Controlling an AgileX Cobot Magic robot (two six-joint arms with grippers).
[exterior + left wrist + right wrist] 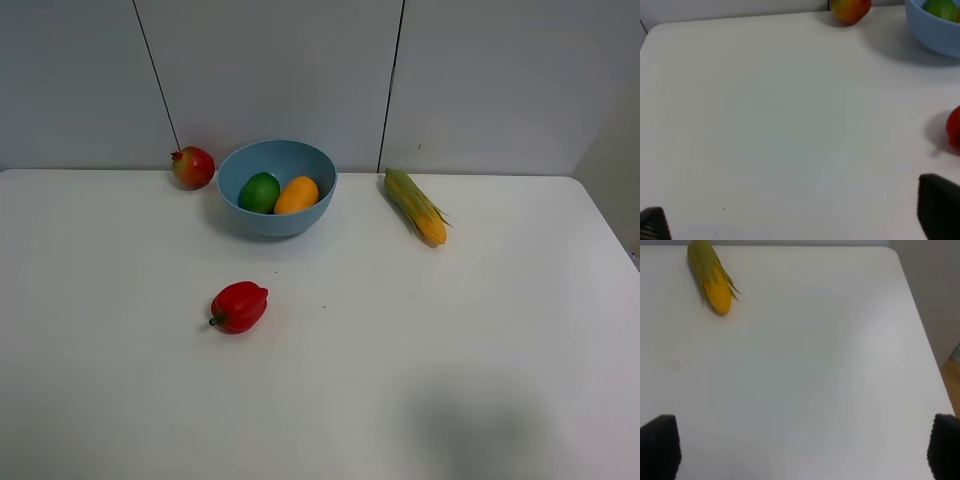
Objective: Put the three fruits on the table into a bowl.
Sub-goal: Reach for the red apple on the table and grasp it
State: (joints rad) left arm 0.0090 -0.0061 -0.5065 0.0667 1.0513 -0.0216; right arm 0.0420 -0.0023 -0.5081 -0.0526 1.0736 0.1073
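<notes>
Over the left side of the bench point(450, 340), your left pincer point(795, 215) is spread wide; its two dark fingertips point(939, 205) sit at opposite edges of the wrist view, with white surface between them; it faces the back of the bench, well short of every fruit. Your right pincer point(802, 447) is also wide apart, above the right side of the bench near its rounded corner; bare bench shows between its tips as well. You can read the pose only from the wrist cameras, since the high view catches neither arm.

Look at the fruits; the mango point(296, 195) is oval and orange-yellow; the green fruit point(259, 192) is round and glossy; the pomegranate point(193, 167) is round, red blending to yellow, with a small crown pointing left in the high view.

Now the bowl point(275, 222); it is light blue, glossy and round, and stands near the back edge of the bench, left of centre. Inside it the green fruit and the mango lie side by side, touching, with the green one on the left. The pomegranate rests on the bench just beside the bowl's left rim, close to the wall.

A red pepper point(239, 306) lies on the bench in front of the bowl, apart from it; a corn cob point(417, 206) lies to the bowl's right, also apart.
</notes>
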